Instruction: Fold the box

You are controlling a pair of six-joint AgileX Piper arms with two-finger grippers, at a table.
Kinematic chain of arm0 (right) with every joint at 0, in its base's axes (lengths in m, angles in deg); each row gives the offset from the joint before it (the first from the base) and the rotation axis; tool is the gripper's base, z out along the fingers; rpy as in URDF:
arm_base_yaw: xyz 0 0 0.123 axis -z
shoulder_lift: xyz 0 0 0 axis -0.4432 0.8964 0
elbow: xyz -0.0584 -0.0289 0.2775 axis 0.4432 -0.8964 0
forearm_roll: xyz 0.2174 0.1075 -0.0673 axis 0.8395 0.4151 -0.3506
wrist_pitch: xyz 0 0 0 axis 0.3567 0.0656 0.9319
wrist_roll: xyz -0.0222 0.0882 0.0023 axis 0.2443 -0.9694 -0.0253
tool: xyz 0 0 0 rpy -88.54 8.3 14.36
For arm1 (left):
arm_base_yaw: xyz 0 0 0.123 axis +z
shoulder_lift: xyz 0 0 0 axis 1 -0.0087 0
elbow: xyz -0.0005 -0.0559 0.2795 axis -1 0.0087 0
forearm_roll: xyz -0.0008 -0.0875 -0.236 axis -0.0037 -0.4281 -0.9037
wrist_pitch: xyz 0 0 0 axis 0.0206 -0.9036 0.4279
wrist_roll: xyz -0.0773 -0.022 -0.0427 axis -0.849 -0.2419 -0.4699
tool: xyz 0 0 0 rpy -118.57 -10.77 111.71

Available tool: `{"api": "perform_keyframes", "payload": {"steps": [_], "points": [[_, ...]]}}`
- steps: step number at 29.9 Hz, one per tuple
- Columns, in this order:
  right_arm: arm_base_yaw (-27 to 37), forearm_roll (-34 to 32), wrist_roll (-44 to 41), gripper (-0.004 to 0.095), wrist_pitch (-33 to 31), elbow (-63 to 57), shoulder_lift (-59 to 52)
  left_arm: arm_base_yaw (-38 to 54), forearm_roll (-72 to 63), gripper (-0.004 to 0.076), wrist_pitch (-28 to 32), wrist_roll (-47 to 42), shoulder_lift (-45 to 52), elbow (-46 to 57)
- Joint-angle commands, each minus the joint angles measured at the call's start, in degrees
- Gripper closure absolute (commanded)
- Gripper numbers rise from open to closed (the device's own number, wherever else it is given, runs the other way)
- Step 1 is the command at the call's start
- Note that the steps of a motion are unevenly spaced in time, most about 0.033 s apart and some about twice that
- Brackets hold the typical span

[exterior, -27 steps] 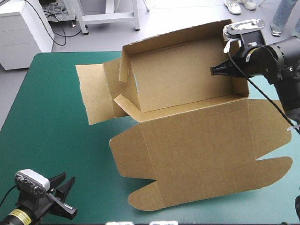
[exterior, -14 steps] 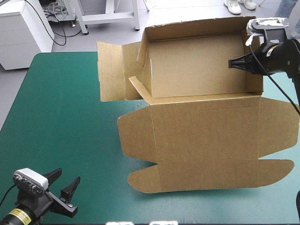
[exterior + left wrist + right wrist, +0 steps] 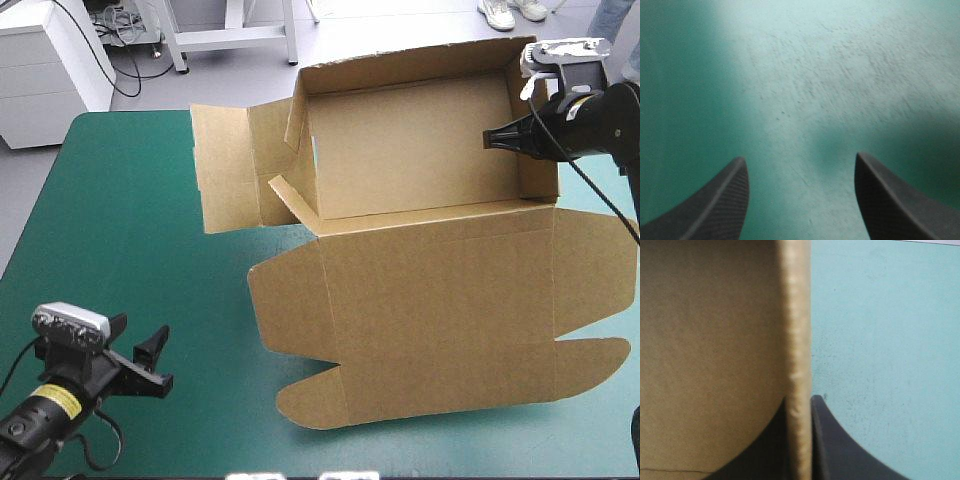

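Observation:
The brown box (image 3: 420, 250) lies across the table's middle and right, its far half raised into a tray with back and side walls, its lid flat toward the front. My right gripper (image 3: 500, 138) is shut on the box's right side wall (image 3: 797, 360), whose edge runs between the black fingers (image 3: 827, 440). Over bare teal-green cover near the front left corner, my left gripper (image 3: 140, 355) stands open with nothing between its fingers (image 3: 720, 200), far from the box.
A loose side flap (image 3: 225, 165) of the box juts toward the table's far left. The teal-green cover (image 3: 110, 230) is bare on the left half. The lid's rounded tabs (image 3: 310, 400) reach near the front edge.
The right gripper swung the box's raised part to the right, then eased it back a little left. The left gripper has risen and shifted slightly forward.

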Motion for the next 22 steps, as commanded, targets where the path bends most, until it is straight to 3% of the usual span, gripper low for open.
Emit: {"api": "perform_keyframes", "payload": {"steps": [1,5,15,22], "points": [[0.4,0.6,0.0,0.0926,-0.1,1.6,-2.1,0.1,8.9,0.0282,2.5,-4.6,-8.3,-7.6],[0.4,1.0,1.1,0.0926,-0.1,1.6,-2.1,0.1,14.3,0.0282,-1.9,-6.7,-16.6,-13.8],[0.4,1.4,1.1,0.0926,-0.1,1.6,-2.1,3.3,16.2,0.0282,-3.6,-6.4,-31.2,-21.0],[0.4,1.4,1.1,0.0926,-0.1,1.6,-2.1,20.3,-1.0,0.0282,0.8,8.7,-38.3,-23.5]]}}
